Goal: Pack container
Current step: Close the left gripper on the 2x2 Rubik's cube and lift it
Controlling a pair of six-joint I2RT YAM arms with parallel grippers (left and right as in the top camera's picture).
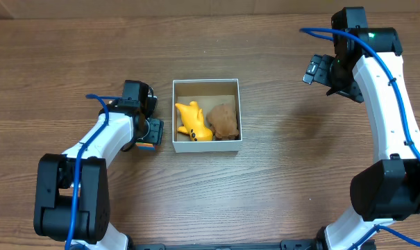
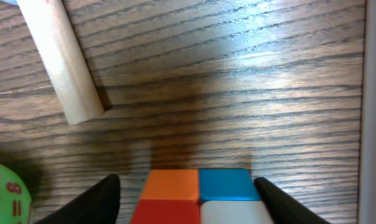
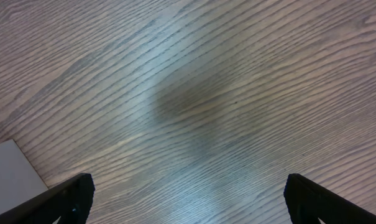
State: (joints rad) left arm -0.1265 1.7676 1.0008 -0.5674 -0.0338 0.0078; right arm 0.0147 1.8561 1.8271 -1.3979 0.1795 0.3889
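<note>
The container (image 1: pixel 206 82), a small white-walled square box, stands at the table's middle. A yellow toy (image 1: pixel 193 121) and a brown toy (image 1: pixel 223 120) lie inside it. My left gripper (image 1: pixel 148 135) is just left of the box, low over the table. Its fingers (image 2: pixel 188 199) straddle a multicoloured cube (image 2: pixel 200 196) with orange, blue, red and white faces, and a gap shows at the left finger. The cube also shows in the overhead view (image 1: pixel 146 146). My right gripper (image 1: pixel 314 71) is open and empty at the far right, above bare wood (image 3: pixel 188 199).
A pale wooden stick (image 2: pixel 60 59) lies on the table ahead of the left gripper. A green round piece with red marks (image 2: pixel 7 193) lies at its left. The box wall (image 2: pixel 375 112) is close on its right. A pale corner (image 3: pixel 10 171) shows in the right wrist view.
</note>
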